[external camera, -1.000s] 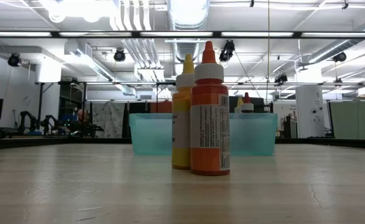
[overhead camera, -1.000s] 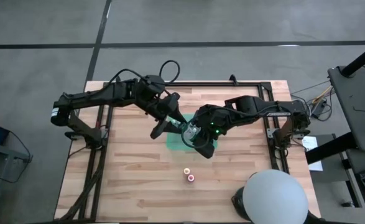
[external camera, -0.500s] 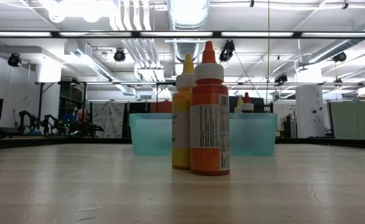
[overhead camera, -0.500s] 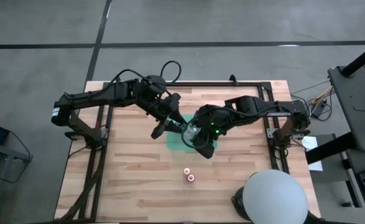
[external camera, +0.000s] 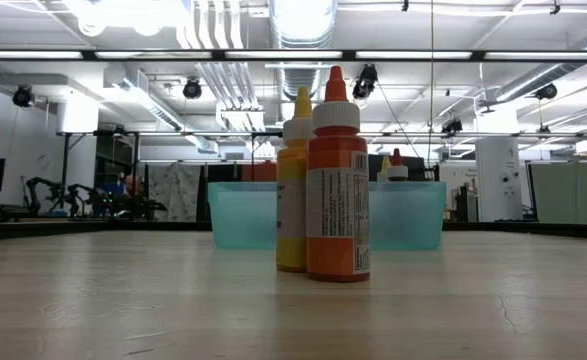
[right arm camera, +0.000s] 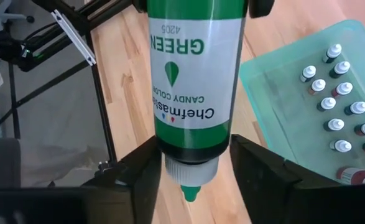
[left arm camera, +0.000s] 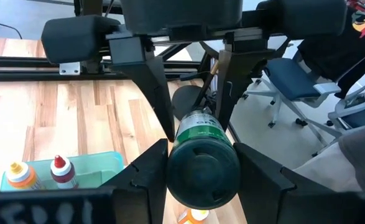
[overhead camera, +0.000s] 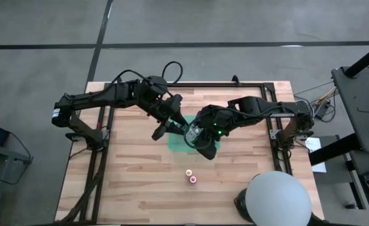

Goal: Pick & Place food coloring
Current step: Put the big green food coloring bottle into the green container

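Right now the left arm reaches in from its side of the tabletop (overhead camera: 127, 188) and meets the right arm over the middle. The left claw (left arm camera: 202, 186) is clenched on the base end of a green bottle (right arm camera: 194, 74), its fingers (left arm camera: 146, 180) snug against either side. The bottle hangs in the air between the two arms, label showing, cap pointing toward the right arm.

The right claw (right arm camera: 191, 171) brackets the cap end. From where the cameras sit, I cannot tell whether it is gripping or only flanking the bottle.

Just beneath and beside this meeting is the teal bin (right arm camera: 266, 78), with rows of small bottles (right arm camera: 341, 124) standing upright in its far part. Nearer the front edge, well apart from the bin, an orange bottle (external camera: 337, 180) and a yellow bottle (external camera: 293, 190) stand side by side on the bare wood, apparently touching.

This looks to me like a hand-off of the green bottle, caught with both claws on or around it. Which way it is passing I would not swear to. Next, one claw must have a sure hold before the other lets go and backs straight off along the bottle's length. The holder then needs to turn the bottle cap-up and lower it into a free spot in the bin without knocking the rows.
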Tool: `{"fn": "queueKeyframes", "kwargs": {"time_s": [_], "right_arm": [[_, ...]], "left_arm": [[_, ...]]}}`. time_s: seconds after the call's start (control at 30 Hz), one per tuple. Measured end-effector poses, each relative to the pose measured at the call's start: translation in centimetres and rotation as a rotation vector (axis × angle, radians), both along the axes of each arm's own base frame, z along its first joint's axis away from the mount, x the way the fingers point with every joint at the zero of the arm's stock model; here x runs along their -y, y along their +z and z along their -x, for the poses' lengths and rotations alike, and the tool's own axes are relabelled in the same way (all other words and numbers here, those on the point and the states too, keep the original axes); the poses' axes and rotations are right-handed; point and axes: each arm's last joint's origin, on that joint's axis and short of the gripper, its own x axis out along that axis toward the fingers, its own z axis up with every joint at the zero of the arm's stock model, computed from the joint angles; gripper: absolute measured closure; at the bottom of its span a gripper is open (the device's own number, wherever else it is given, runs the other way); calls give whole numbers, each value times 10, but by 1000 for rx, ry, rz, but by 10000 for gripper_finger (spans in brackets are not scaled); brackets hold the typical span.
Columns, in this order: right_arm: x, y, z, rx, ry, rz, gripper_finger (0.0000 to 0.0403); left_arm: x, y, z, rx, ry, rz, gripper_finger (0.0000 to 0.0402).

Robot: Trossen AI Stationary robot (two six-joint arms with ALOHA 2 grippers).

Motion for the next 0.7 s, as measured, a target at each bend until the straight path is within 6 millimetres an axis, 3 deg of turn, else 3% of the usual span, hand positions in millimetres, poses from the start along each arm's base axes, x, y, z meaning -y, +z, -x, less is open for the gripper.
{"fn": "queueKeyframes", "kwargs": {"time_s": [0.23,0.47,0.7], "right_arm": [[2,13,9,47,-8,-12,185],[4,45,28,157,-7,-30,184],[7,76,45,286,-3,24,184]], "left_arm": [[-1,-1,1,-10,-1,-11,268],[-11,4,6,6,35,-15,267],[-24,29,17,99,85,-23,267]]}}
